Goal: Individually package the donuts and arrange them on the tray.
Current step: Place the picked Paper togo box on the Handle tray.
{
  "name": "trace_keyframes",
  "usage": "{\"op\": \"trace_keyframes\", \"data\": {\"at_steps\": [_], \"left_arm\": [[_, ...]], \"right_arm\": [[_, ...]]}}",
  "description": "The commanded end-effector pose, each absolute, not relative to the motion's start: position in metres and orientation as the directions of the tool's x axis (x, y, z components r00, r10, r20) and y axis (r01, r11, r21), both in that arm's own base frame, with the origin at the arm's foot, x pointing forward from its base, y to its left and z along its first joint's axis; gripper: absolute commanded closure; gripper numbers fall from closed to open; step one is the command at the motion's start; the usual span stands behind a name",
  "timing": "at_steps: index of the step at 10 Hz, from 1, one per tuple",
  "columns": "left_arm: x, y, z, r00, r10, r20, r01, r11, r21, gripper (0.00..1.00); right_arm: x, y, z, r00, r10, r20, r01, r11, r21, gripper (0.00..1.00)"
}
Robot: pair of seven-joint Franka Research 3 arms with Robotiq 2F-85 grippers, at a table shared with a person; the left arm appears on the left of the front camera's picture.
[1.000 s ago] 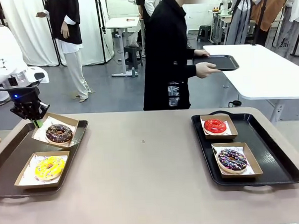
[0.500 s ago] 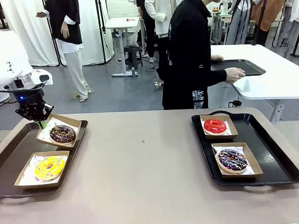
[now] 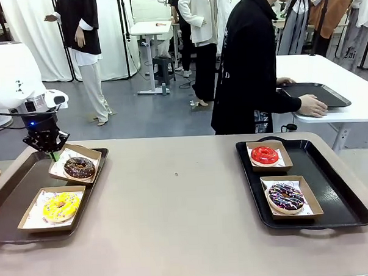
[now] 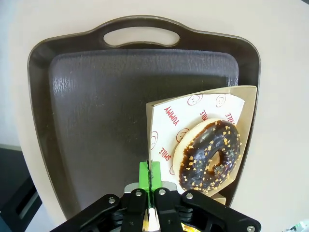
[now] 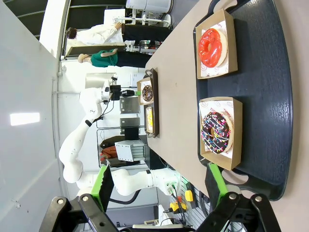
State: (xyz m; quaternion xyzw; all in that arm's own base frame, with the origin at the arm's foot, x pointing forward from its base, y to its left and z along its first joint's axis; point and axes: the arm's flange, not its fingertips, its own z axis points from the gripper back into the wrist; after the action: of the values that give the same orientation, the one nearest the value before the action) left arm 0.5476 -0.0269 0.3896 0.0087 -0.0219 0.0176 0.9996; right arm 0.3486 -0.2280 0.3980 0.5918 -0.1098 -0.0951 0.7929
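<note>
Your left gripper [image 3: 53, 155] is pinching the dark donut's box [image 4: 193, 140] by its corner, shifting it further onto the left tray [image 3: 15, 188]. Your right gripper [image 5: 159, 186] is hanging wide open, empty, so placement is nearing completion.

The right hand [image 5: 159, 186] rises from the bottom edge with its two green fingers [image 5: 100, 181] standing wide apart and nothing between them. Beyond it, on the beige desk [image 5: 181, 87], lies a dark tray [image 5: 275, 96] with two brown cardboard boxes. The upper box holds the glossy red donut [image 5: 212, 47]; the lower box holds the chocolate donut with coloured sprinkles [image 5: 217, 131]. The two boxes are apart, not touching. Farther along the desk lies a second tray [image 5: 155, 104] with a dark chocolate donut [image 5: 147, 93] and a yellow donut [image 5: 148, 119], very small here. The white left arm [image 5: 84, 130] reaches to that tray's far end.
</note>
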Motion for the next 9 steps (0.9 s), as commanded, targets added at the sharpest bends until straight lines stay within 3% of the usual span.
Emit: {"op": "trace_keyframes", "data": {"at_steps": [1,5,6,7,8,9], "left_arm": [[0.5541,-0.0302,0.3898,0.998,0.05,0.024,-0.05,0.998,0.038,0.99],[0.5549,-0.0294,0.3895,0.999,0.035,0.025,-0.036,0.999,0.038,0.99],[0.555,-0.029,0.3899,0.999,0.033,0.027,-0.034,0.999,0.032,0.39],[0.5539,-0.0289,0.3899,0.999,0.033,0.03,-0.034,0.999,0.034,0.39],[0.5543,-0.0284,0.391,0.999,0.032,0.029,-0.033,0.999,0.037,0.0],[0.554,-0.0282,0.391,0.999,0.031,0.029,-0.032,0.999,0.037,0.36]], "right_arm": [[0.3446,-0.2257,0.3981,0.957,-0.282,0.066,0.017,0.281,0.96,0.0],[0.3446,-0.2257,0.3981,0.957,-0.282,0.066,0.017,0.281,0.96,0.0],[0.3446,-0.2257,0.3981,0.957,-0.282,0.066,0.017,0.281,0.96,0.0],[0.3446,-0.2257,0.3981,0.957,-0.282,0.066,0.017,0.281,0.96,0.0],[0.3446,-0.2257,0.3981,0.957,-0.282,0.066,0.017,0.281,0.96,0.0],[0.3446,-0.2257,0.3981,0.957,-0.282,0.066,0.017,0.281,0.96,0.0]]}}
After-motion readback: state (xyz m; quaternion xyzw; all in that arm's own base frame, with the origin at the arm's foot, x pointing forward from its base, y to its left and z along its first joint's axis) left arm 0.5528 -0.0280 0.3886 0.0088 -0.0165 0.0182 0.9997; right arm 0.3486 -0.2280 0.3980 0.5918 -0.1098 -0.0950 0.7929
